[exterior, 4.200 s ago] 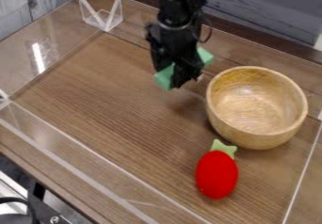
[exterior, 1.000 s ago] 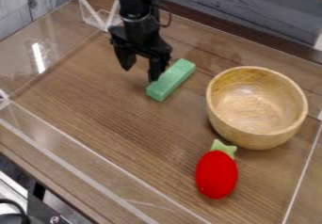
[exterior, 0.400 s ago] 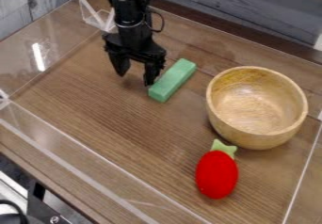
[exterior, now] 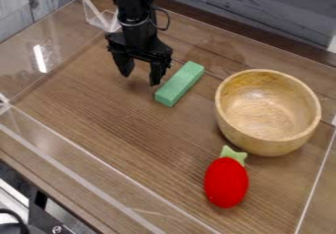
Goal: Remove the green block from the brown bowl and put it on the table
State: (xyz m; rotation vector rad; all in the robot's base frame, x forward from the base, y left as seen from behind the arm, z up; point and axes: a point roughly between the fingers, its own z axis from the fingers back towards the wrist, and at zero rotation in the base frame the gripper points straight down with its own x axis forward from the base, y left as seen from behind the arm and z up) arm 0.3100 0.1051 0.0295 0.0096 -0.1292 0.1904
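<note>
The green block (exterior: 179, 84) lies flat on the table (exterior: 92, 130), just left of the brown bowl (exterior: 268, 110). The bowl shows a bare tan inside with nothing in it. My gripper (exterior: 140, 73) hangs pointing down beside the block's left side, low over the wood. Its dark fingers (exterior: 157, 77) are spread and hold nothing; the block sits apart from them.
A red strawberry-shaped toy (exterior: 226, 180) with a green top lies in front of the bowl. Low clear acrylic walls (exterior: 39, 51) edge the tabletop. A clear folded stand (exterior: 105, 17) sits at the back left.
The block, held above the table several seconds ago, now lies on the wood. Over the last second my gripper slid slightly left away from it and stayed open.
</note>
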